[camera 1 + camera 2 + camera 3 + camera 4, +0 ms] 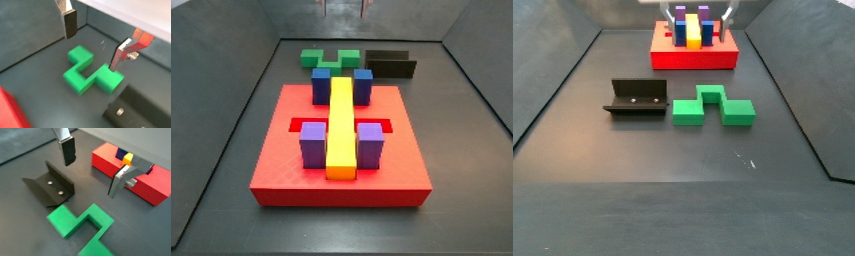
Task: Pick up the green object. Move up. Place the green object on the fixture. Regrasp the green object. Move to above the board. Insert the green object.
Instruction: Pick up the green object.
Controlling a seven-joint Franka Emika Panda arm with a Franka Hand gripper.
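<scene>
Both wrist views: the gripper (93,42) (93,170) hovers, jaws spread and empty, above the green object (90,71) (83,228). Both side views: it lies on the desk (673,170) beside the fixture (392,64) (636,98), near the board (291,170) (695,58). No writing is legible.

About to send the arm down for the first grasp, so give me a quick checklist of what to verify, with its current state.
1. Pincer open, nothing between its silver plate fingers: ok.
2. Bright green stepped plastic piece lying flat on the dark floor, untouched: ok.
3. Pincer over the green piece, fingers above it in both wrist views: ok.
4. Black angled bracket fixture free, nothing on it: ok.
5. Gap between fixture and green piece for a finger: narrow; cannot tell.
6. Open slot on the flat red square board: visible, yellow bar across it.
</scene>
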